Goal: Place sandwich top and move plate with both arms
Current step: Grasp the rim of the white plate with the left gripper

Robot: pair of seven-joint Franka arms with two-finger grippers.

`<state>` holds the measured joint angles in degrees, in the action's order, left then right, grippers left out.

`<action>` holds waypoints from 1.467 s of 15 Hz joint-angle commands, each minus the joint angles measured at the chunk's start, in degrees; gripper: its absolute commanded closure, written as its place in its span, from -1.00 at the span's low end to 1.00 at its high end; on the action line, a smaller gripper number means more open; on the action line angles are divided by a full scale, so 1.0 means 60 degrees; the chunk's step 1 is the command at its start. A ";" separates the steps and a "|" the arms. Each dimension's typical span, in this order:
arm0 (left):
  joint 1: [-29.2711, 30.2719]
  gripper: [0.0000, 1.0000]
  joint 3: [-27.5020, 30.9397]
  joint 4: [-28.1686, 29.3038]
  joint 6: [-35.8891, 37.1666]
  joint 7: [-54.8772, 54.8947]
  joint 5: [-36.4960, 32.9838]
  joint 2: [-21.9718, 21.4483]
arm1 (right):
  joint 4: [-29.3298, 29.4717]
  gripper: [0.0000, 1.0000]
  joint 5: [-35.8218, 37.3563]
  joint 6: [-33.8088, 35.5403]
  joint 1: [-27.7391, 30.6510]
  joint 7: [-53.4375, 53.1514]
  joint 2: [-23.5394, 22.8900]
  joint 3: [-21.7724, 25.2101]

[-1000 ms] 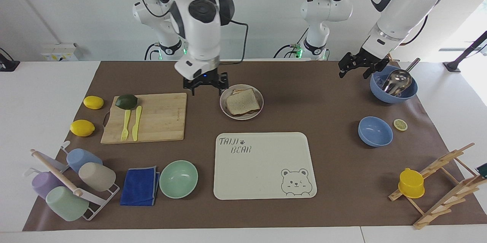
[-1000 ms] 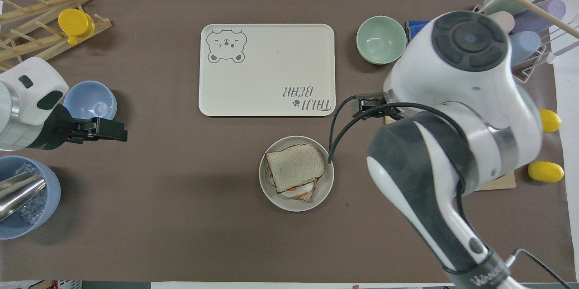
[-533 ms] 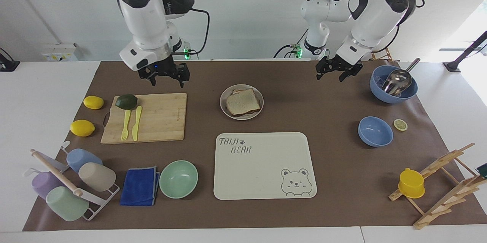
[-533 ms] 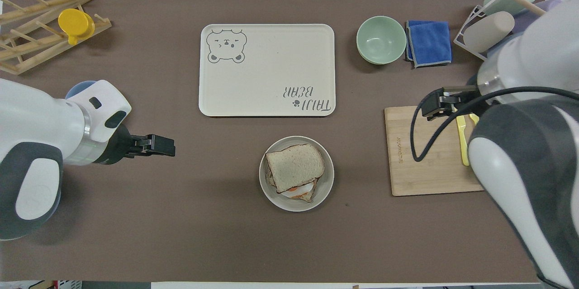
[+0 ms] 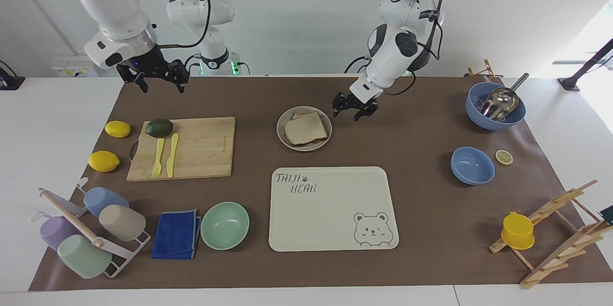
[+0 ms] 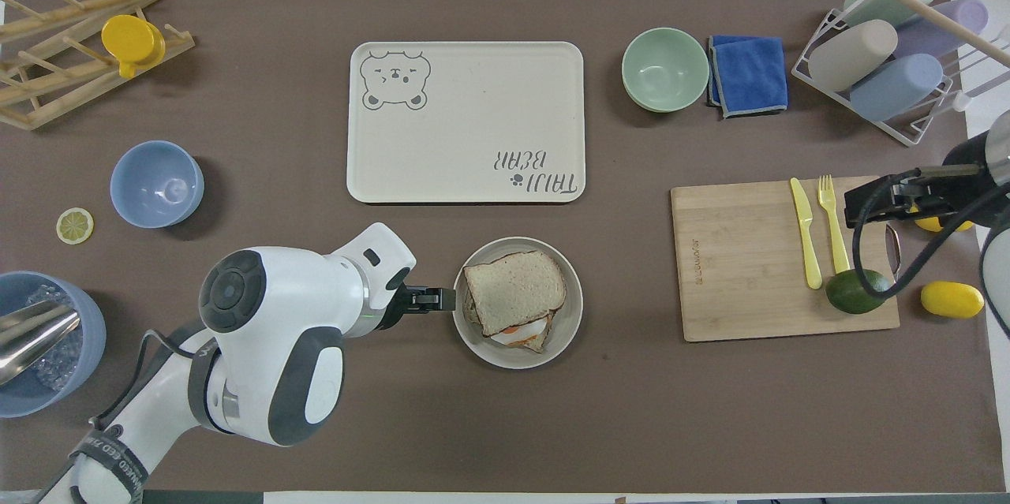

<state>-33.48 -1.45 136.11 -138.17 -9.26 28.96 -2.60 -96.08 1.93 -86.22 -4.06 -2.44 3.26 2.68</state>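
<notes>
The sandwich top [image 5: 305,127], a speckled slice with a brown crust, lies on the stacked sandwich on the round beige-grey plate [image 5: 306,148]. In the overhead view the slice [image 6: 514,291] sits slightly askew over an egg layer on the plate [image 6: 505,358]. My left gripper [image 5: 353,110] is open and low, just beside the plate's rim on the side toward the left arm's end, apart from it; it also shows in the overhead view [image 6: 442,299]. My right gripper [image 5: 155,81] is open, empty and raised above the cutting board's end [image 6: 856,208].
The cream bear tray [image 5: 330,208] lies farther from the robots than the plate. A cutting board [image 5: 201,148] holds an avocado, fork and knife. A mint bowl [image 5: 224,225], blue cloth, cup rack, two blue bowls [image 5: 472,165], lemons and a wooden rack stand around.
My left gripper swung from beside the blue scoop bowl down to the plate's rim. My right gripper left the plate and rose toward the right arm's end. Sandwich and plate stayed.
</notes>
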 commanded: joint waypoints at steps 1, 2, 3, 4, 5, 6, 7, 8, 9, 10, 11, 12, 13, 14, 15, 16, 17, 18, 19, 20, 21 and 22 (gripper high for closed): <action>-0.0191 -0.29 0.0140 0.0006 -0.0306 -0.0054 0.0213 0.0198 | 0.0295 -1.00 -0.0233 0.0321 0.0718 0.0726 -0.0162 -0.0183; -0.0206 -0.27 0.0140 0.0006 -0.0365 -0.0039 0.0213 0.0402 | 0.0281 -1.00 -0.0234 0.0336 0.0750 0.0758 -0.0133 -0.0227; -0.0307 -0.24 0.0140 0.0006 -0.0539 -0.0054 0.0228 0.0534 | 0.0179 -1.00 -0.0219 0.0307 0.0765 0.0715 -0.0075 -0.0271; -0.0468 -0.24 0.0140 0.0020 -0.0773 -0.0054 0.0387 0.0710 | 0.0062 -1.00 -0.0219 0.0264 0.0852 0.0613 -0.0060 -0.0489; -0.0484 -0.24 0.0140 0.0020 -0.0833 -0.0054 0.0621 0.0770 | 0.0061 -1.00 -0.0204 0.0263 0.1070 0.0554 -0.0031 -0.0622; -0.0499 -0.22 0.0140 0.0020 -0.0848 -0.0054 0.0681 0.0799 | 0.0090 -1.00 -0.0219 0.0263 0.1145 0.0539 -0.0045 -0.0623; -0.0499 -0.21 0.0140 0.0020 -0.0849 -0.0054 0.0711 0.0843 | 0.0090 -1.00 -0.0219 0.0278 0.1131 0.0568 -0.0045 -0.0536; -0.0557 -0.18 0.0140 0.0020 -0.0849 -0.0054 0.0755 0.0887 | 0.0061 -1.00 -0.0219 0.0307 0.1131 0.0553 -0.0016 -0.0521; -0.0673 -0.15 0.0154 0.0049 -0.0849 -0.0068 0.0769 0.0902 | 0.0046 -1.00 -0.0219 0.0394 0.1116 0.0597 -0.0016 -0.0535; -0.0675 -0.10 0.0154 0.0093 -0.0849 -0.0083 0.0842 0.0902 | 0.0061 -1.00 -0.0219 0.0380 0.1087 0.0583 -0.0016 -0.0535; -0.0675 -0.04 0.0154 0.0093 -0.0849 -0.0083 0.1002 0.0902 | 0.0061 -1.00 -0.0219 0.0395 0.1072 0.0597 -0.0016 -0.0535; -0.0675 0.03 0.0154 0.0093 -0.0849 -0.0083 0.1149 0.0902 | 0.0061 -1.00 -0.0219 0.0380 0.1072 0.0583 -0.0016 -0.0535; -0.0675 0.14 0.0154 0.0093 -0.0849 -0.0098 0.1179 0.0902 | 0.0046 -1.00 -0.0219 0.0380 0.1072 0.0583 -0.0001 -0.0535; -0.0689 0.21 0.0140 0.0093 -0.0863 -0.0156 0.1180 0.0902 | 0.0061 -1.00 -0.0219 0.0395 0.1087 0.0583 -0.0015 -0.0535; -0.0762 0.28 0.0154 0.0093 -0.0936 -0.0258 0.1180 0.0989 | 0.0046 -1.00 -0.0219 0.0380 0.1087 0.0583 -0.0016 -0.0535; -0.0806 0.29 0.0154 0.0093 -0.1052 -0.0273 0.1180 0.1048 | 0.0046 -1.00 -0.0219 0.0380 0.1101 0.0583 -0.0001 -0.0535; -0.0821 0.39 0.0154 0.0093 -0.1083 -0.0302 0.1180 0.1092 | 0.0046 -1.00 -0.0219 0.0395 0.1102 0.0583 -0.0001 -0.0535; -0.0821 0.51 0.0154 0.0093 -0.1083 -0.0303 0.1180 0.1092 | 0.0046 -1.00 -0.0219 0.0395 0.1102 0.0583 -0.0001 -0.0535; -0.0821 0.72 0.0154 0.0093 -0.1083 -0.0303 0.1180 0.1092 | 0.0046 -1.00 -0.0219 0.0380 0.1087 0.0583 -0.0015 -0.0535; -0.0821 0.96 0.0140 0.0093 -0.1083 -0.0317 0.1180 0.1092 | 0.0046 -1.00 -0.0219 0.0380 0.1101 0.0583 -0.0016 -0.0535; -0.0807 1.00 0.0154 0.0093 -0.1054 -0.0303 0.1180 0.1092 | 0.0061 -1.00 -0.0219 0.0380 0.1102 0.0583 -0.0001 -0.0535; -0.0792 1.00 0.0154 0.0093 -0.1010 -0.0303 0.1180 0.1092 | 0.0046 -1.00 -0.0219 0.0395 0.1102 0.0583 -0.0015 -0.0535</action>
<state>-37.19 -1.33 136.10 -143.10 -10.75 35.08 3.87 -95.87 1.90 -84.55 1.35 0.64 3.15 0.08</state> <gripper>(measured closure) 0.912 0.000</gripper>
